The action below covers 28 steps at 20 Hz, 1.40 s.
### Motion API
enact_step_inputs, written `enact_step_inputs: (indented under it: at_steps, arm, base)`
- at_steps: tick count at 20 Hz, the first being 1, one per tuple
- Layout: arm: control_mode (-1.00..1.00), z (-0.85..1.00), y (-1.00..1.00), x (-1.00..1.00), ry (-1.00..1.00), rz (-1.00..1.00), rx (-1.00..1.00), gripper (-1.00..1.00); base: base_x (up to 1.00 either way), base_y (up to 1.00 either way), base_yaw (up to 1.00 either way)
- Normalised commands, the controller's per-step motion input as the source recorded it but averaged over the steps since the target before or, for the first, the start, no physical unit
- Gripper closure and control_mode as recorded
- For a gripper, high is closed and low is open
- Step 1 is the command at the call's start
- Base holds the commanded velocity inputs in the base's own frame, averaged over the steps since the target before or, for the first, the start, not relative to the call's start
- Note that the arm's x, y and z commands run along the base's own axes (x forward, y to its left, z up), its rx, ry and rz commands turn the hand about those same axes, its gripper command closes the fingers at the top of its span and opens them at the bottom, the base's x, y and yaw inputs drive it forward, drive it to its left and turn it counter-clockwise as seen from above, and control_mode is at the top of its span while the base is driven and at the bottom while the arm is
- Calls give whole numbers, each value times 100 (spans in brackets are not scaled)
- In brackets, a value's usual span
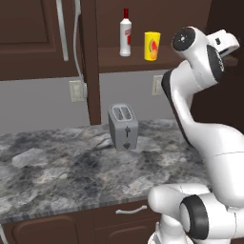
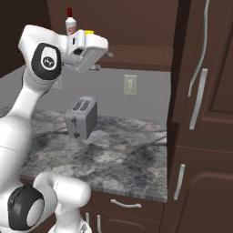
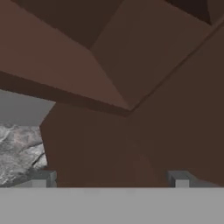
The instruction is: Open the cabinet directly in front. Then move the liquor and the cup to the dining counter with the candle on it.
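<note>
Grey marbled counter (image 1: 57, 176) runs under the dark brown wall cabinet (image 1: 28, 38), whose doors stand swung open. From the left base view the open shelf (image 1: 143, 62) holds the liquor bottle (image 1: 125, 32) and, just to its right, the yellow cup (image 1: 152, 45) — both upright and apart from each other. A toaster (image 1: 123, 127) sits on the counter below them, and the white arm (image 1: 200, 95) rises at the right with its hand up at shelf height, right of the cup.

From the right base view the arm's hand covers only the lower part of the bottle (image 2: 70, 23); just a sliver of the cup (image 2: 89, 32) peeks over it. This side adds the open right door with its long silver handle (image 2: 198, 98), and the toaster (image 2: 81, 116) again.

Through the hand view, the gripper (image 3: 109, 178) shows two finger tips (image 3: 42, 178) set wide apart with nothing between them — brown cabinet panels ahead, a patch of counter (image 3: 17, 148) at the left.
</note>
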Motion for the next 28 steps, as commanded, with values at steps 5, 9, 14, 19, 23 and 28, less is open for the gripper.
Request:
enact_step_inputs:
  at_steps: [5,9,14,19,23,28]
  arm:
    - [-100,17,7,0,-5,6,52,-100]
    - [-100,-2,3,-1,-17,2,53,-100]
    - [-100,-1,1,0,-7,0,7,-100]
    - [-100,-3,50,0,-1,10,3,-100]
    - [-100,-22,83,23,0,19,14,-100]
    - [-100,-11,60,41,-7,12,11,-100]
  base:
    - [0,0,0]
    - [0,0,0]
    - [0,0,0]
    - [0,0,0]
    - [0,0,0]
    - [0,0,0]
